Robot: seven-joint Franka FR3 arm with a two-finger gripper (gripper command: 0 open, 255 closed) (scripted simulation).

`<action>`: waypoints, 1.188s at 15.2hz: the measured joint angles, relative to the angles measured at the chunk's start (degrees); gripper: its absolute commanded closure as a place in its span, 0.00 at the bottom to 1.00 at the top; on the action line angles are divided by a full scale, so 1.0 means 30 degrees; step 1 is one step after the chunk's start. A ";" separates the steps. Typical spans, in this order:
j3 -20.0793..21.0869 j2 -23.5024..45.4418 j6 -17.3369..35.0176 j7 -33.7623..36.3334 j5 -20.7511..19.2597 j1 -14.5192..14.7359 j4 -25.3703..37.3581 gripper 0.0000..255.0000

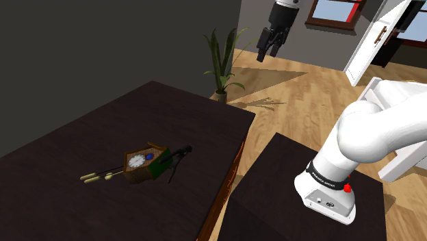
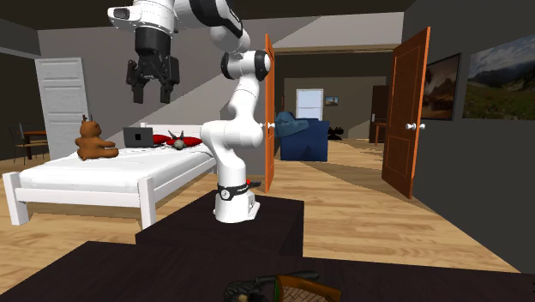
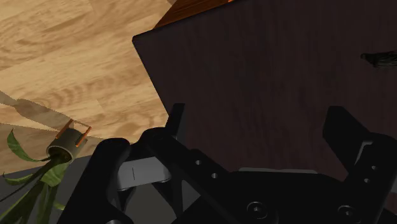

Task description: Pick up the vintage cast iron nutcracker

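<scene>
The nutcracker (image 1: 176, 159) is a thin black two-handled tool lying on the dark table (image 1: 82, 144), leaning against a brown cuckoo clock (image 1: 142, 164) with a white dial. Its dark end shows at the table's near edge in the second exterior view (image 2: 250, 288), and a dark tip (image 3: 382, 58) shows far ahead of the fingers in the wrist view. My gripper (image 1: 268, 53) hangs high in the air, well above and beyond the table's far corner, open and holding nothing (image 2: 153, 94). In the wrist view its fingers (image 3: 257, 127) stand wide apart over the table's corner.
A potted plant (image 1: 222, 61) stands on the wooden floor past the table's far corner. The dark stand (image 1: 301, 198) adjoins the table. A white bed (image 2: 111, 172) with a teddy bear, and orange doors (image 2: 407, 111), lie behind the arm.
</scene>
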 measured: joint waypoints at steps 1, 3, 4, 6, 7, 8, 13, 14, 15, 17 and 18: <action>0.0000 0.0000 0.0000 0.0000 0.0000 0.0000 0.0000 0.00; 0.0461 -0.0116 0.0268 0.1102 0.0373 -0.0113 -0.0563 0.00; 0.0819 -0.0092 0.0540 0.1934 0.0668 -0.0176 -0.0929 0.00; 0.1578 -0.0361 0.0942 0.3744 0.1329 -0.0310 -0.1839 0.00; 0.2019 -0.0256 0.1249 0.4701 0.1705 -0.0353 -0.2152 0.00; 0.2416 -0.0276 0.1484 0.5642 0.2074 -0.0405 -0.2513 0.00; 0.4493 0.0521 0.3218 1.0281 0.4014 -0.0578 -0.3814 0.00; 0.5002 0.0920 0.3713 1.1260 0.4438 -0.0587 -0.3972 0.00; 0.5424 0.1151 0.4036 1.2201 0.4835 -0.0605 -0.4093 0.00; 0.6331 0.2058 0.4995 1.4051 0.5585 -0.0694 -0.4177 0.00; 0.6789 0.2424 0.5517 1.4979 0.5972 -0.0711 -0.4343 0.00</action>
